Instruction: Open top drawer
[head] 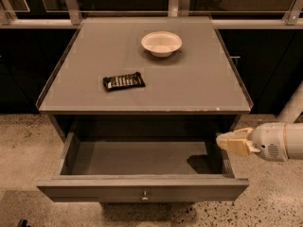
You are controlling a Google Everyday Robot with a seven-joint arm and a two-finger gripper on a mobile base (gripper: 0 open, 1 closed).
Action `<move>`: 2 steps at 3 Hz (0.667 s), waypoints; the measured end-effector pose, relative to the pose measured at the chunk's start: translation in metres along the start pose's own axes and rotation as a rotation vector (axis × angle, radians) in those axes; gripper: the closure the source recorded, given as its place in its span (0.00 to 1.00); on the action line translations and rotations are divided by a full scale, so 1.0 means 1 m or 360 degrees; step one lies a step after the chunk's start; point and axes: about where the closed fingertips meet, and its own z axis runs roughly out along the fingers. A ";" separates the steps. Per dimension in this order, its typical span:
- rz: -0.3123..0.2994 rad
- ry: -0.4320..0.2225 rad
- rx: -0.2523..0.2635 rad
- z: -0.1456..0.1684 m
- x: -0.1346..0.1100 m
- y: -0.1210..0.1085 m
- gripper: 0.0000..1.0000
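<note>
The top drawer [142, 188] is pulled well out of the grey cabinet. Its flat grey front faces me with a small round metal knob [145, 197] at the centre. Its grey inside shows and holds nothing that I can see. My gripper [226, 142] comes in from the right on a white arm. Its cream fingers hang over the drawer's right side wall, above the inside, and cast a shadow on the drawer floor. It holds nothing that I can see.
On the cabinet top [199, 89] lie a white bowl [161, 43] at the back and a dark snack bar [124, 81] left of centre. Dark cabinets and a railing stand behind. Speckled floor [23, 145] lies on both sides.
</note>
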 end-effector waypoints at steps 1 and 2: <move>0.0000 0.0000 0.0000 0.000 0.000 0.000 0.35; 0.0000 0.0000 0.0000 0.000 0.000 0.000 0.11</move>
